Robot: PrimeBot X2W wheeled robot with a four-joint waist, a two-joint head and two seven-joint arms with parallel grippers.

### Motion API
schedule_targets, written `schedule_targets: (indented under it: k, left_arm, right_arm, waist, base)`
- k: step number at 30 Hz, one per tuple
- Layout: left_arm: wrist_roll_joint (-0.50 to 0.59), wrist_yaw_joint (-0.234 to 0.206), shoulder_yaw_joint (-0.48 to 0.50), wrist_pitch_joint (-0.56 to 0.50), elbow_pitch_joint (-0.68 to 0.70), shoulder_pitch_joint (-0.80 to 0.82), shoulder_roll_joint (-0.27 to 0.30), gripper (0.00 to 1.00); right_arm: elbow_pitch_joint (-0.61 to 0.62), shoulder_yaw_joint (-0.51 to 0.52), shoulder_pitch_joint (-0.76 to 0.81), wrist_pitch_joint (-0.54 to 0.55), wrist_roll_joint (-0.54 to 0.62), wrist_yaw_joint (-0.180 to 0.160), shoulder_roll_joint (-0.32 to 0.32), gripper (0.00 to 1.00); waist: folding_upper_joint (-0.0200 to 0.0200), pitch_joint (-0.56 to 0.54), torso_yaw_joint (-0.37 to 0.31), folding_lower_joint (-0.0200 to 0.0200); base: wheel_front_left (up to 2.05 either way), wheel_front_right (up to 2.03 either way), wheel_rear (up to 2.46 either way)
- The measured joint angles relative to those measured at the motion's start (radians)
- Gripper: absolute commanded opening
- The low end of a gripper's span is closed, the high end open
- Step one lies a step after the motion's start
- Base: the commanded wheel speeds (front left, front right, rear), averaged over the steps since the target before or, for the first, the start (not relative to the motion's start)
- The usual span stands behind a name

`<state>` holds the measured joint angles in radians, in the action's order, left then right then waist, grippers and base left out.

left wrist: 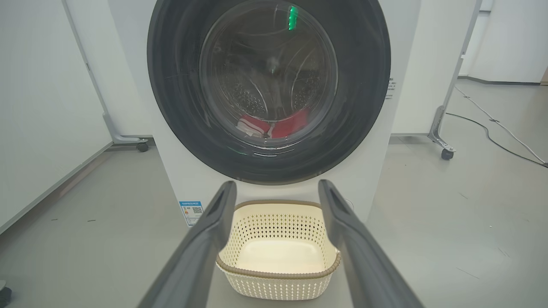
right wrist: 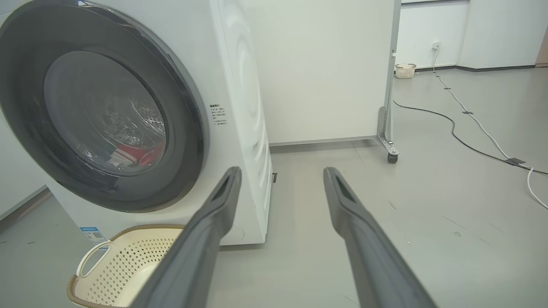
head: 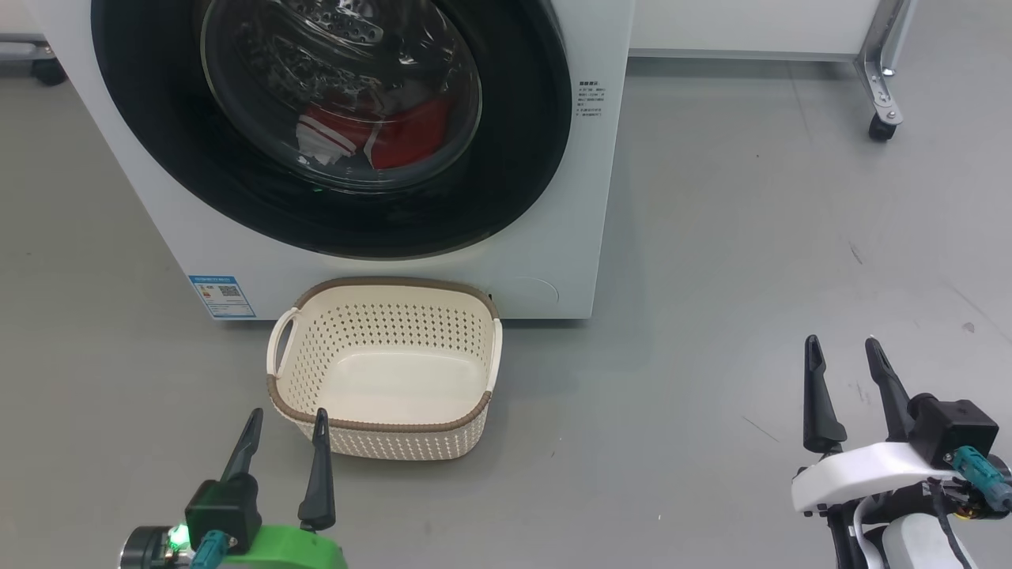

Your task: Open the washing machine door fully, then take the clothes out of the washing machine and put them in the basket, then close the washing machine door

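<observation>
Grey floor (head: 711, 237), basket (head: 395, 442) by closed door (head: 514, 158) (clothes (head: 403, 138) inside), left hand (head: 288, 412) and right hand (head: 840, 341) apart

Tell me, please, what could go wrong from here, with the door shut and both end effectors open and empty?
1. The round glossy black-rimmed washing machine door shows no clear handle, so the open left end effector or right end effector may slip on it.
2. The small cream perforated plastic basket sits close below the door; reaching in might knock it.
3. The red, white-trimmed clothes could miss so small a basket.
</observation>
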<state>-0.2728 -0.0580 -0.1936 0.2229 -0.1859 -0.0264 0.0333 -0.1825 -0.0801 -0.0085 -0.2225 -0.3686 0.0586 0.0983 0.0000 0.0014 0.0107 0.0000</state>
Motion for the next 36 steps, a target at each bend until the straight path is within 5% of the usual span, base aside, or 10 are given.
schedule_targets:
  k: [10, 36]
  left_arm:
    - [0.080, -0.026, -0.029, 0.026, 0.001, 0.001, 0.004, 1.00]
    - [0.062, -0.043, -0.037, 0.026, -0.008, 0.005, 0.005, 1.00]
  right_arm:
    - [-0.021, -0.023, 0.000, -0.027, 0.090, -0.009, 0.001, 1.00]
    - [-0.053, -0.021, -0.007, -0.027, 0.088, -0.009, -0.003, 1.00]
  waist:
    - [0.0000, -0.003, -0.004, 0.0000]
    - [0.0000, -0.004, -0.009, 0.0000]
  base:
    - [0.00, 0.00, 0.00]
    - [0.00, 0.00, 0.00]
